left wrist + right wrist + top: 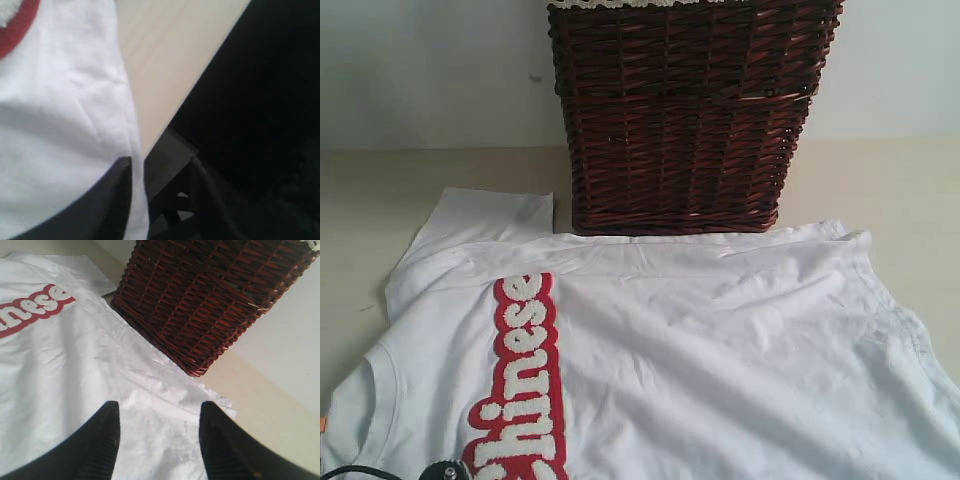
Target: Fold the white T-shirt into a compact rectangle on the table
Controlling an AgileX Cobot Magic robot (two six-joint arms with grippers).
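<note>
Step, as I read it: early. The white T-shirt (720, 350) lies spread front-up across the table (880, 180), collar to the near left, red lettering (520, 380) running near to far; no fold toward a rectangle shows yet.

Left gripper (159, 172): jaws parted, shirt's near edge running between them beside 1 finger; the gap looks too wide for a pinch, so I call it holding nothing. Right gripper (160, 407): jaws wide apart, hanging over the right part of the shirt, holding nothing.

Next move, my call: both need a hold on 1 long edge, then carry it across for fold 1; each needs a clean pinch on the top layer only.

Edges: near shirt edge sits right by the table's near edge, with a dark drop beyond it in the left wrist view; little margin there. Wicker basket (690, 120) stands at the shirt's far edge, touching or just beside it; cannot tell if it pins cloth. Far sleeve (490, 215) lies left of the basket. Bare table far left and far right; folding far-to-near stays clear of the basket.
</note>
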